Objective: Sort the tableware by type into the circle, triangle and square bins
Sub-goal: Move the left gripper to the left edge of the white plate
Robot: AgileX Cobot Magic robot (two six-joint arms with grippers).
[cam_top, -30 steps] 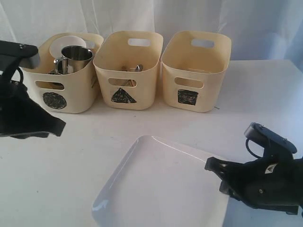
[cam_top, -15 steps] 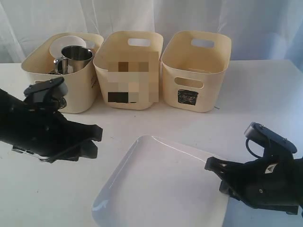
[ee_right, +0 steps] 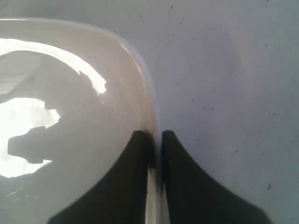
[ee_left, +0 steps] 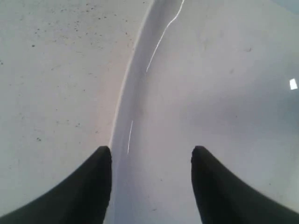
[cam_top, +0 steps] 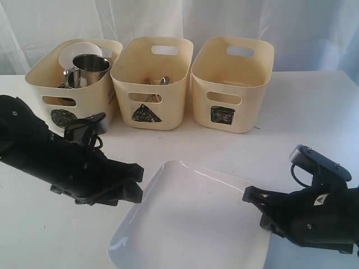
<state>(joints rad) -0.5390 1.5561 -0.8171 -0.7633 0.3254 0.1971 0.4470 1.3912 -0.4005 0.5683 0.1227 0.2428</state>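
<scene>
The large white rounded-square plate lies at the front of the table. My right gripper is shut on its right rim, one finger inside and one outside. My left gripper stands open at the plate's left rim, one finger over the table and the other over the plate. A steel mug and a white bowl sit in the circle bin. Cutlery and chopsticks lie in the triangle bin. The square bin shows nothing inside.
The three cream bins stand in a row along the back of the white table, against a white curtain. The table's right edge lies past the right arm.
My left arm has swung down from the far left and rightwards to the plate's left rim. The right gripper and the plate have not moved.
</scene>
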